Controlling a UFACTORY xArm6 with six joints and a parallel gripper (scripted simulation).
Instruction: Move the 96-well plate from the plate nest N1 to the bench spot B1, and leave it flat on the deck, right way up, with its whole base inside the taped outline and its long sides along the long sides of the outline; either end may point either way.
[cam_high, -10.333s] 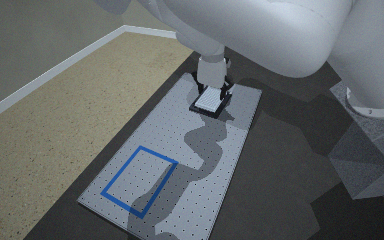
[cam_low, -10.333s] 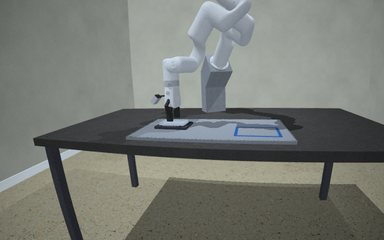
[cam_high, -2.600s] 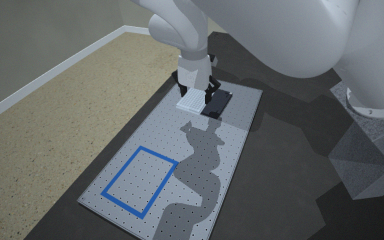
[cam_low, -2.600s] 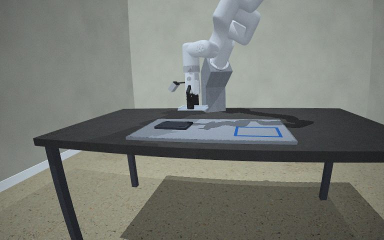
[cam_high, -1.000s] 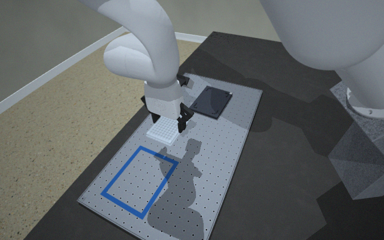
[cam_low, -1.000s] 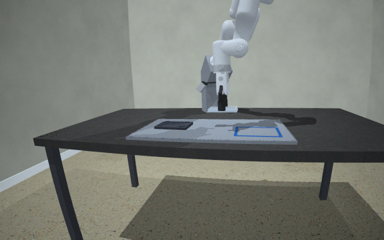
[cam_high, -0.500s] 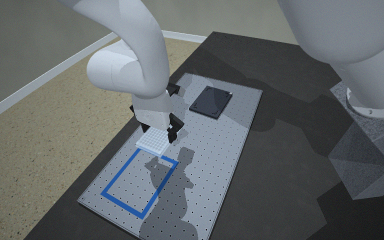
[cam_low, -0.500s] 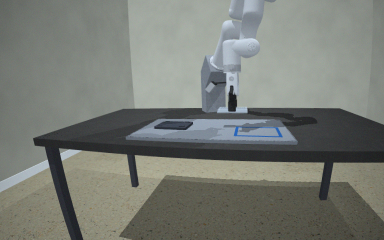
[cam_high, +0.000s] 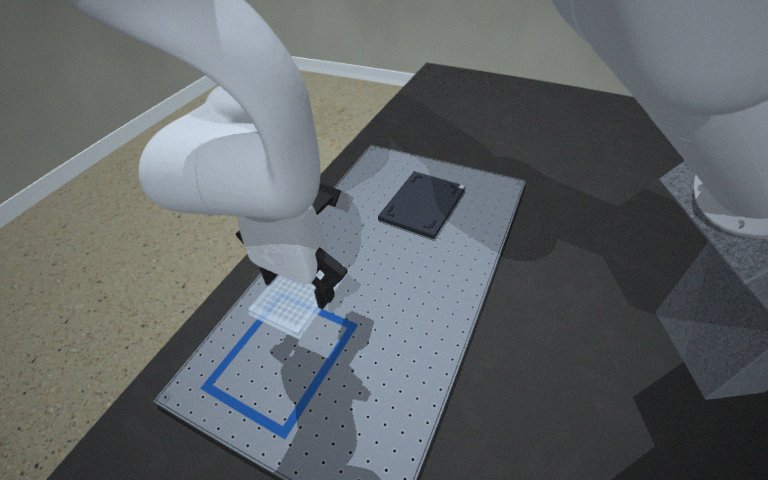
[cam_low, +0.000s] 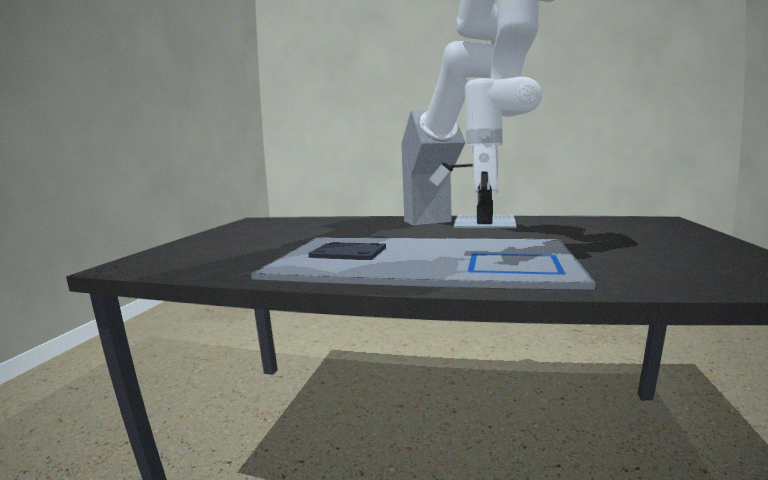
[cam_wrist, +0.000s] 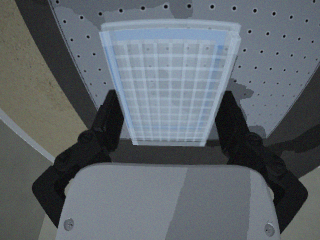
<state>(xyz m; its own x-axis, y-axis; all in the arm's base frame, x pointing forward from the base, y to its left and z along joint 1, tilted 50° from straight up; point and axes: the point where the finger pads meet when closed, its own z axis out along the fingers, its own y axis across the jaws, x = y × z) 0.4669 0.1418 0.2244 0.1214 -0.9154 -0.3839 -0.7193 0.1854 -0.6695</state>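
Clear 96-well plate (cam_high: 284, 309) clamped level between the black fingers of the claw (cam_high: 294, 285), held above the perforated deck (cam_high: 396, 316) on the dark counter (cam_high: 566, 350), over the nest-side end of the blue taped outline (cam_high: 218, 390), well apart from the dark nest (cam_high: 421, 203).

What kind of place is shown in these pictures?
Probably a laboratory automation bench. A gripper holds a clear 96-well plate above a perforated deck that carries a dark plate nest and a blue taped outline, all on a dark table.
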